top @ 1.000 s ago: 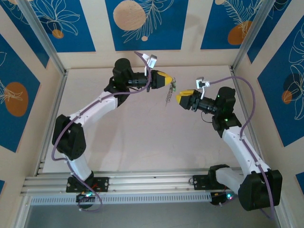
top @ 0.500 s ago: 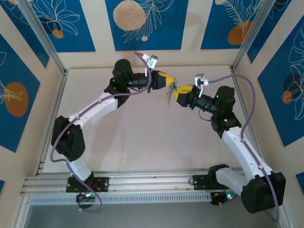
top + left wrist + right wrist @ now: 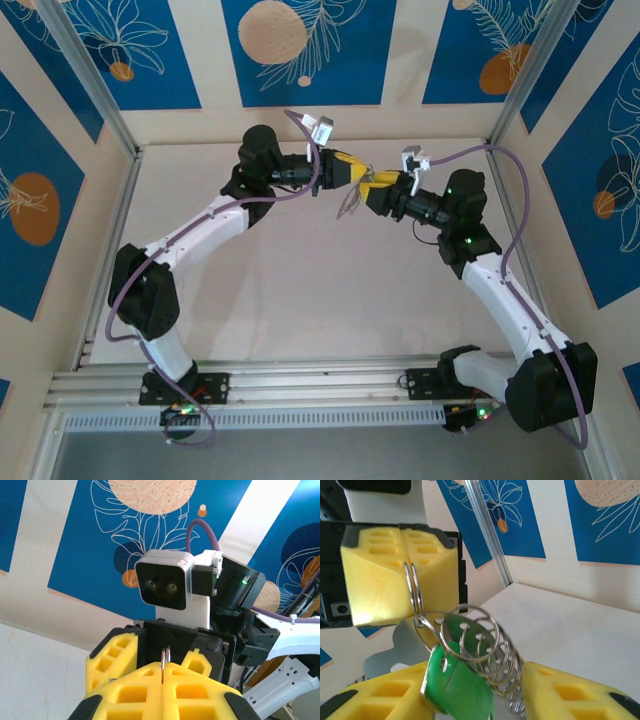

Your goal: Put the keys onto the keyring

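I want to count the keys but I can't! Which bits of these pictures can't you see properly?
Top view: the keys dangling under the left gripper are too small to count.
Left wrist view: the left gripper's yellow fingers hide all but a sliver of keyring.
Right wrist view: the bottom edge cuts off the green key, and its head covers where the right gripper might touch it.

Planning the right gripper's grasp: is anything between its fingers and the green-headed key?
Yes, the metal coil hangs between it and the finger on the right of the right wrist view. The key hangs inside the open right gripper, overlapped by rings, below the keyring clamped by the left gripper.
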Controlling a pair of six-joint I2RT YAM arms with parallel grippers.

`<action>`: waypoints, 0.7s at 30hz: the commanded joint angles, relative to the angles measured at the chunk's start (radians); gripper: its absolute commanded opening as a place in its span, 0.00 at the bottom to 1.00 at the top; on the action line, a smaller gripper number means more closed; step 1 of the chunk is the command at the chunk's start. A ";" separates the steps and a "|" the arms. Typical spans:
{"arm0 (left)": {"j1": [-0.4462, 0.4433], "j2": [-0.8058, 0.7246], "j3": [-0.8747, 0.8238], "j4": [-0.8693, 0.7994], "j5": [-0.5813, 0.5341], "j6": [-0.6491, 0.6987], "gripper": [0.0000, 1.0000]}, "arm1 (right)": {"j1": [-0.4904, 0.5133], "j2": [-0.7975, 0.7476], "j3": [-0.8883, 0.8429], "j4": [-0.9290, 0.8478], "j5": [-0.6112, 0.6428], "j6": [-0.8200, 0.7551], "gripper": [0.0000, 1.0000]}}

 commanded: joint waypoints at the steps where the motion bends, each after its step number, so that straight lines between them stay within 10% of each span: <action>1: -0.013 -0.044 -0.010 0.059 -0.022 -0.018 0.00 | 0.008 -0.009 0.025 -0.019 0.005 -0.033 0.37; 8: -0.012 -0.043 -0.017 0.100 -0.032 -0.051 0.00 | 0.005 -0.019 0.031 -0.057 -0.015 -0.049 0.02; 21: -0.014 -0.044 -0.032 0.136 -0.031 -0.072 0.00 | 0.064 0.054 0.139 -0.165 -0.117 -0.100 0.00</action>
